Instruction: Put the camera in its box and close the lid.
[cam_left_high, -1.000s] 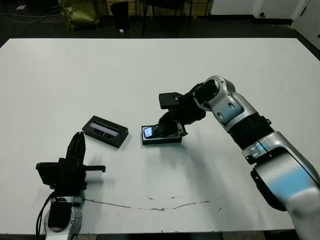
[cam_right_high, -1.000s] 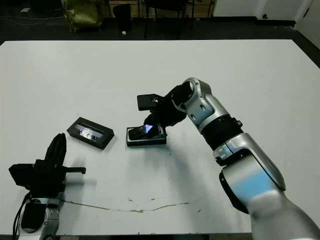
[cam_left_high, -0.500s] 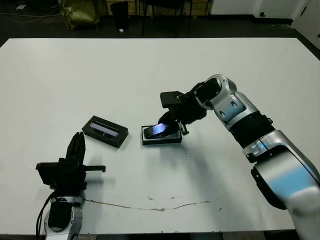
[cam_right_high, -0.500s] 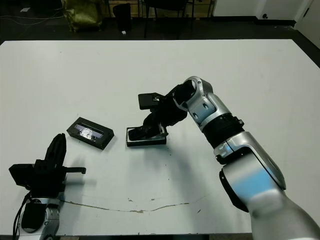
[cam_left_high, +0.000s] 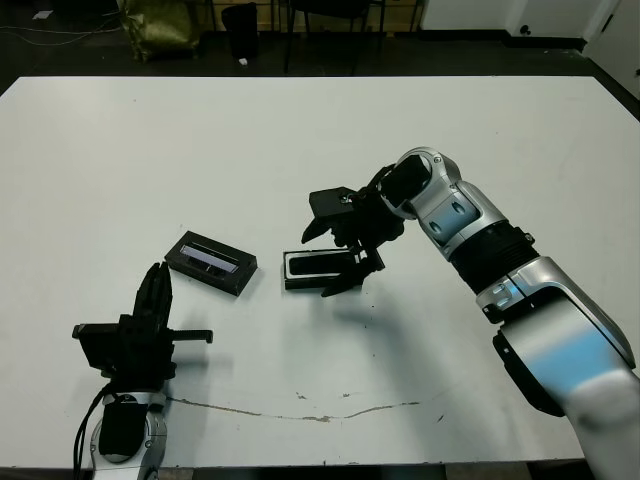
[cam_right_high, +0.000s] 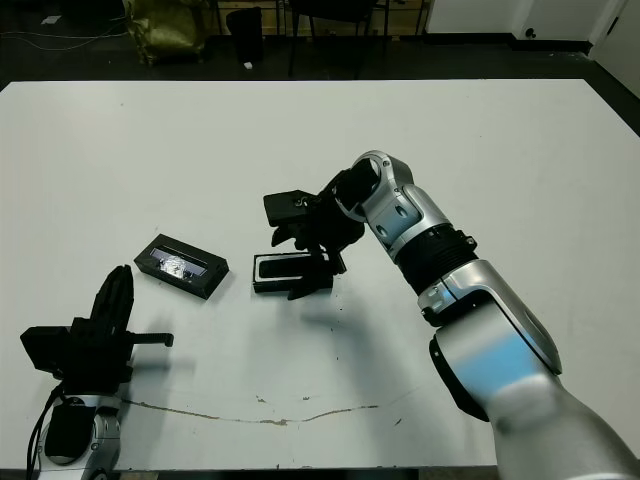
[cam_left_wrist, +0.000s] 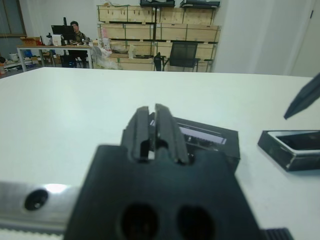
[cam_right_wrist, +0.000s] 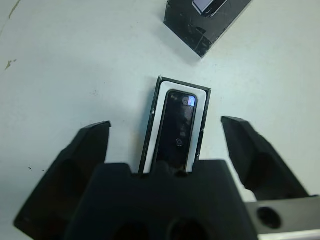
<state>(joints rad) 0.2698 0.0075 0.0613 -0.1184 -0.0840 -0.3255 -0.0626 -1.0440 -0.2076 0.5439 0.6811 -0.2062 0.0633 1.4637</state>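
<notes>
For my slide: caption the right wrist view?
Open right gripper above black oblong camera seated in white-lined black box.

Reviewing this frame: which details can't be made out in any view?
- The box: its near end is hidden by the right gripper body in the right wrist view.
- The lid: cut off by the edge in the right wrist view; part-hidden behind the left gripper in the left wrist view.
- The camera: markings too small.

The camera (cam_right_wrist: 177, 134) lies flat inside the box (cam_right_wrist: 154, 112). The right gripper (cam_right_wrist: 172, 152) hangs over it, its 2 fingers (cam_right_wrist: 67, 187) spread wide. The lid (cam_right_wrist: 212, 20) sits near.
</notes>
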